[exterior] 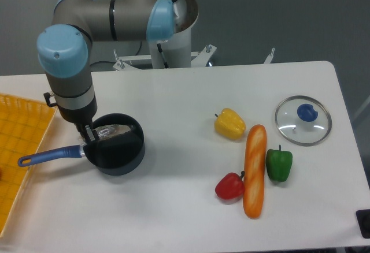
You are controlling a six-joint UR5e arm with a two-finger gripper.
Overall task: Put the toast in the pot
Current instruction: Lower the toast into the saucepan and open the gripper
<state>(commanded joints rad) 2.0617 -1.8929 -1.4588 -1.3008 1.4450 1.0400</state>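
Observation:
The pot (125, 162) is a dark saucepan with a blue handle (49, 156), standing on the left part of the white table. The toast (113, 130), in shiny clear wrap, is held tilted above the pot near its back left rim. My gripper (91, 134) points down at that rim and is shut on the toast's left end. The fingers show below the arm's wrist, in front of the pot rim.
An orange basket (17, 143) lies at the left table edge, close to the pot handle. On the right half are a yellow pepper (229, 123), a long orange baguette (254, 170), a red pepper (230, 186), a green pepper (278, 164) and a glass lid (303, 120).

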